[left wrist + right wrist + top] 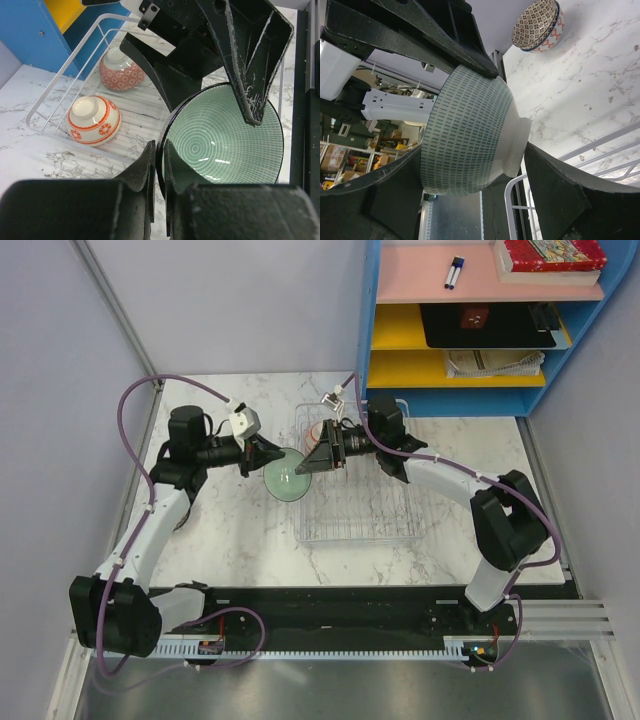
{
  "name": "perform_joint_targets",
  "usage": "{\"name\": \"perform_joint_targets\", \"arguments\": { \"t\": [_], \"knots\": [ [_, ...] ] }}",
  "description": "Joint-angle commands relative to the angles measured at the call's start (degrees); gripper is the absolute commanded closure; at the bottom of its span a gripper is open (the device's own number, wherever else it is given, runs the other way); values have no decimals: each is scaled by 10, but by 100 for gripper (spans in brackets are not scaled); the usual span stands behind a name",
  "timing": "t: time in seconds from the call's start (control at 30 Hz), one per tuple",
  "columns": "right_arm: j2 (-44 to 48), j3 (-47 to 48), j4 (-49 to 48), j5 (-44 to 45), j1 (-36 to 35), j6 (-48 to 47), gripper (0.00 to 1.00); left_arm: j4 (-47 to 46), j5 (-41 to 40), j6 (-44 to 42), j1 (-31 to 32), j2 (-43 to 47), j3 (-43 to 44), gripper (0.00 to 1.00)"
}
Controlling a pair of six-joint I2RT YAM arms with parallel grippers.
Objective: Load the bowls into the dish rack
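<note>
The pale green bowl [285, 478] was held tilted on edge over the middle of the counter [230, 540], just at the left side of the dish rack [400, 532], which stood on the counter's right half. The left gripper [159, 152] was pinched on the bowl's rim, with one finger inside and one outside. The right gripper [308, 464] was spread wide around the same bowl, one finger across the inside and the other by the foot. Whether those fingers pressed on it could not be told, as the contact was hidden. Two bowls were seen upside down in the rack's end toward the counter's far edge: a red-patterned bowl [122, 70] and a white bowl with orange-red bands [95, 120]. From above they were largely hidden behind the right gripper. A brown-patterned bowl [537, 25] lay on the counter outside the rack; its place relative to the counter's edges could not be made out.
</note>
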State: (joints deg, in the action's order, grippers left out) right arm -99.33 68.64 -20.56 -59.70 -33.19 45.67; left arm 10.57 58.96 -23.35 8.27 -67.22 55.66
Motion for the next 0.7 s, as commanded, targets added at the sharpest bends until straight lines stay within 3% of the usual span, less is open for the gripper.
{"name": "perform_joint_targets", "arguments": {
  "t": [0.0,0.1,0.2,0.43,0.57,0.6,0.63,0.67],
  "knots": [
    [-8,-9,-43,-30,-4,13,18,-40,8,21,7,12,9,98],
    [-12,-9,-45,-42,-4,13,23,-42,7,21,8,13,8,98],
    [-13,-11,-65,-53,-5,24,37,-41,6,19,7,12,5,98],
    [-15,-46,-221,-74,-4,134,100,-42,7,16,9,15,0,98],
    [-15,-47,-216,-65,-3,127,100,-42,9,17,9,12,2,98],
    [-14,-47,-202,-62,-3,121,100,-42,10,18,9,12,1,95],
    [-11,-44,-186,-51,-4,94,100,-42,8,18,9,12,1,76],
    [-10,-41,-164,-46,-3,78,100,-42,7,19,9,10,1,64]
  ]
}}
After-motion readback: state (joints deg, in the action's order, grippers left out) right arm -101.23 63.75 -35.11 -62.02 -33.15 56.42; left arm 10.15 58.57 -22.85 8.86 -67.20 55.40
